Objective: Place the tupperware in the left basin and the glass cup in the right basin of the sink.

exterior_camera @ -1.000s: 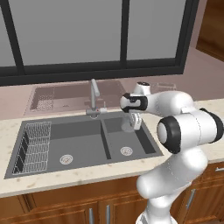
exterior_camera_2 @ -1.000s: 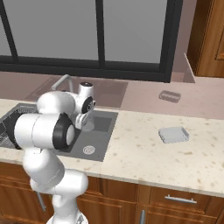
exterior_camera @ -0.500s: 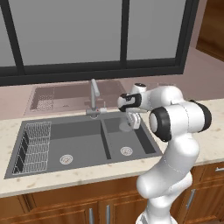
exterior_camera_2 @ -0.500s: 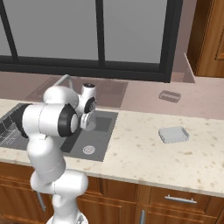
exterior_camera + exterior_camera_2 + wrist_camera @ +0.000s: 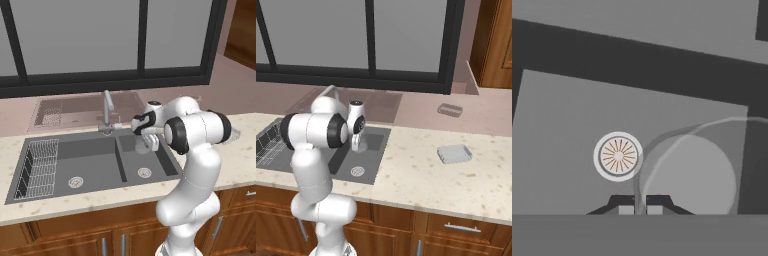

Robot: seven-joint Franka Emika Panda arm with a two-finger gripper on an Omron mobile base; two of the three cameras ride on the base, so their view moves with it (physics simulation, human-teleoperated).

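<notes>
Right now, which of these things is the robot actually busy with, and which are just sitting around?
Part of the job:
- glass cup, pinched at its rim by the shut gripper above the right basin
- tupperware, lying on the counter
- right basin of the sink

Just lying about:
- wire rack
- faucet
- window

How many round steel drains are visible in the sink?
2: one drain in the left basin near the wire rack; another drain in the right basin, below the claw.
</notes>
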